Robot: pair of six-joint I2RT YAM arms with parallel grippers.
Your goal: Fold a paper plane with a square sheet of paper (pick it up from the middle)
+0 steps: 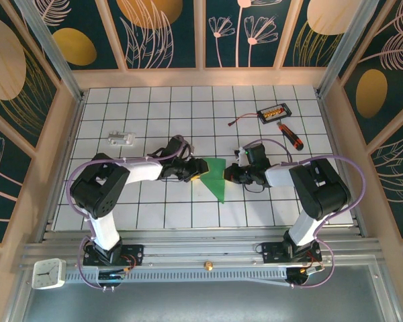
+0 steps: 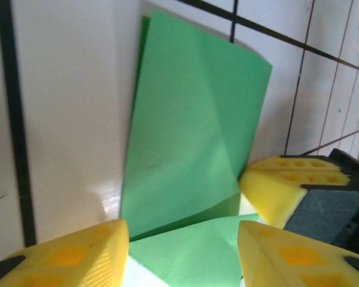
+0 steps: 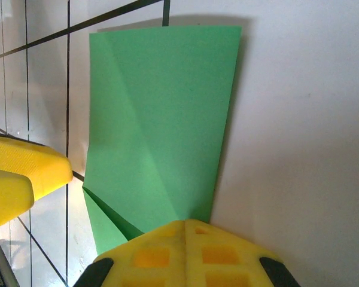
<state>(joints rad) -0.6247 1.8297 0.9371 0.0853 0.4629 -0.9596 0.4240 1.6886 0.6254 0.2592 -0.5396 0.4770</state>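
Note:
The square sheet of paper (image 1: 215, 176) lies mid-table, creased into a smaller bright-green pointed shape. In the left wrist view the paper (image 2: 191, 131) runs away from me, with a raised corner flap near the camera. My left gripper (image 2: 182, 257) is open, its yellow fingertips (image 2: 78, 257) standing either side of that flap without pinching it. My right gripper (image 3: 185, 254) is shut, its joined tips resting on the near end of the paper (image 3: 161, 113). In the top view the left gripper (image 1: 196, 169) and right gripper (image 1: 234, 174) face each other across the paper.
A small black box with orange parts (image 1: 273, 112) and a black-and-orange utility knife lie at the back right. A small white part (image 1: 121, 139) sits at the back left. A little clock (image 1: 48, 273) rests on the near rail.

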